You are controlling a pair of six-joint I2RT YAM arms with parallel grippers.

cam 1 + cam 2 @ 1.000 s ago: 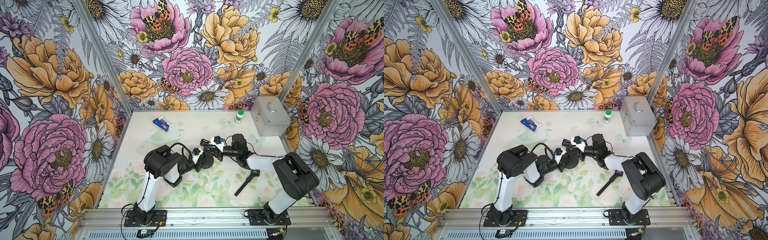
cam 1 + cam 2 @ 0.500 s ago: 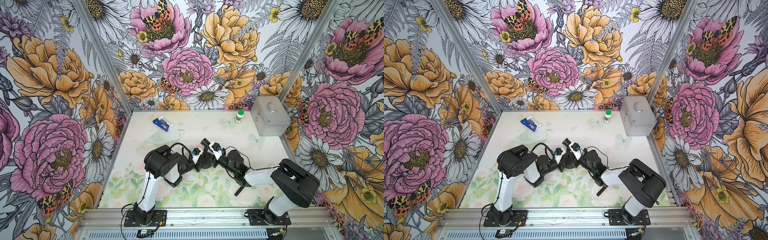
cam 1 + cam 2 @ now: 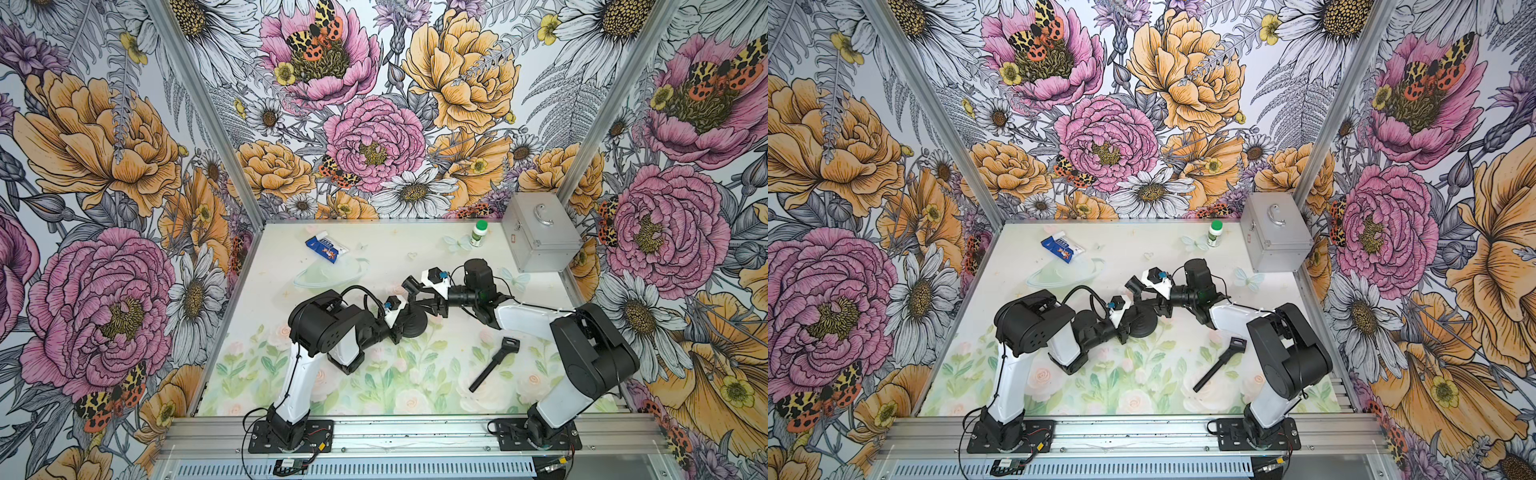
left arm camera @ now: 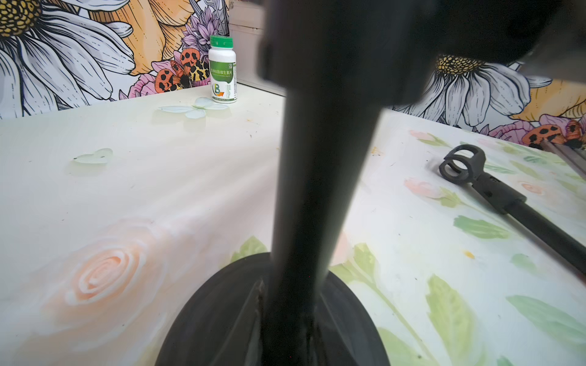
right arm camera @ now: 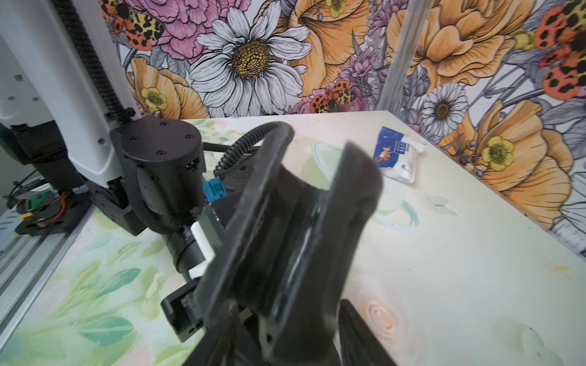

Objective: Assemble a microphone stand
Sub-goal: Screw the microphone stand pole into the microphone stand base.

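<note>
The black round base (image 3: 415, 322) (image 3: 1144, 322) lies flat at mid-table. My left gripper (image 3: 397, 326) (image 3: 1121, 326) is shut on the lower end of its post. In the left wrist view a thick black post (image 4: 317, 190) rises from the base (image 4: 222, 317). My right gripper (image 3: 422, 296) (image 3: 1147, 297) hangs over the base from the far right, jaws apart about the post's top; blur in the right wrist view hides any contact there, and the right gripper (image 5: 317, 142) has the post's top piece between its tips. A black rod with a mic clip (image 3: 494, 363) (image 3: 1219, 365) (image 4: 494, 190) lies loose at front right.
A green-capped white bottle (image 3: 478, 232) (image 4: 222, 69) and a metal case (image 3: 540, 232) stand at the back right. A blue and white packet (image 3: 326, 248) (image 5: 396, 155) lies at the back left. The left arm's wrist (image 5: 158, 174) is close beside the right gripper.
The right wrist swung toward the front and back again while its gripper stayed over the base. Its jaws went from shut to apart. The left arm, base and clip rod kept still.
</note>
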